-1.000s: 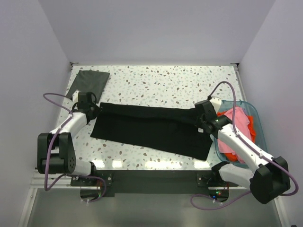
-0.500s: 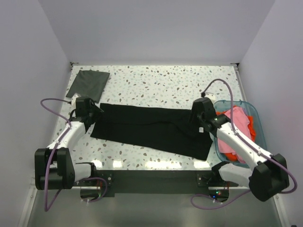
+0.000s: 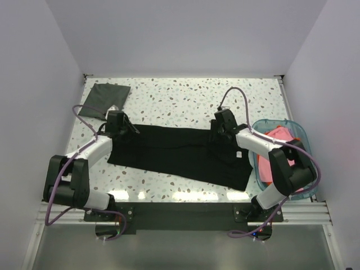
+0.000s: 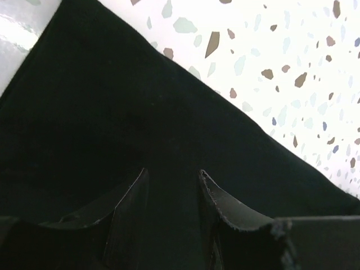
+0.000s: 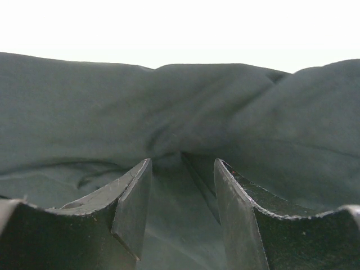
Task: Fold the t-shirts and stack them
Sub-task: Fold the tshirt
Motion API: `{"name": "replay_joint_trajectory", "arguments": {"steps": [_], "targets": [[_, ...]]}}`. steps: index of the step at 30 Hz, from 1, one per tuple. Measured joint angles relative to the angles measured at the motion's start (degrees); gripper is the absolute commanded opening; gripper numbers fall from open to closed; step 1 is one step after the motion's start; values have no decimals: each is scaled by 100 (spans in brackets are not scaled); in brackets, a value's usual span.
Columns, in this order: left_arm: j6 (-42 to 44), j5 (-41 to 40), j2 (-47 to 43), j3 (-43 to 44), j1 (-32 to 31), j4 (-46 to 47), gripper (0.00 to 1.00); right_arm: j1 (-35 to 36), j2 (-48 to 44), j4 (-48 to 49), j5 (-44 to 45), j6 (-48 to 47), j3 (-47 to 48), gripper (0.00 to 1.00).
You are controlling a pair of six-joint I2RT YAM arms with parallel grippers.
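Observation:
A large black t-shirt [image 3: 174, 152] lies folded into a long band across the table, with a small white tag [image 3: 238, 153] near its right end. My left gripper [image 3: 130, 129] hovers open over the band's far left corner, black cloth under its fingers [image 4: 173, 175]. Over the bunched far edge toward the right, my right gripper [image 3: 215, 134] is open with wrinkled cloth in front of it [image 5: 183, 164]; neither holds anything. A dark grey t-shirt [image 3: 104, 99] lies folded at the far left corner.
A teal basket [image 3: 292, 125] at the right table edge holds a pink t-shirt [image 3: 277, 135] and orange cloth [image 3: 261, 167]. The right arm's elbow partly covers the basket. White walls close in the speckled table [image 3: 185, 98] on three sides.
Both grippers went from shut to open, letting go of the black t-shirt's ends. Each then moved inward along the shirt's far edge. The shirt lies as it did.

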Motion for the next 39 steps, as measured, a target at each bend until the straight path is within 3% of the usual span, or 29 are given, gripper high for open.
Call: {"name": "replay_joint_trajectory", "arguments": {"steps": [5, 10, 11, 15, 30, 39], "targets": [[0, 42, 247, 0, -70, 79, 43, 74, 177, 256, -138, 4, 31, 48], [0, 61, 297, 0, -94, 118, 43, 188, 308, 326, -190, 107, 26, 24], [0, 66, 297, 0, -96, 118, 42, 201, 308, 334, -201, 140, 24, 14], [0, 76, 297, 0, -98, 118, 42, 221, 273, 345, -225, 286, -26, 0], [2, 79, 297, 0, -98, 120, 41, 533, -1217, 87, -111, 682, -245, 0], [96, 133, 291, 0, -98, 120, 42, 1567, -1067, 39, 195, 1106, -597, 2]]}}
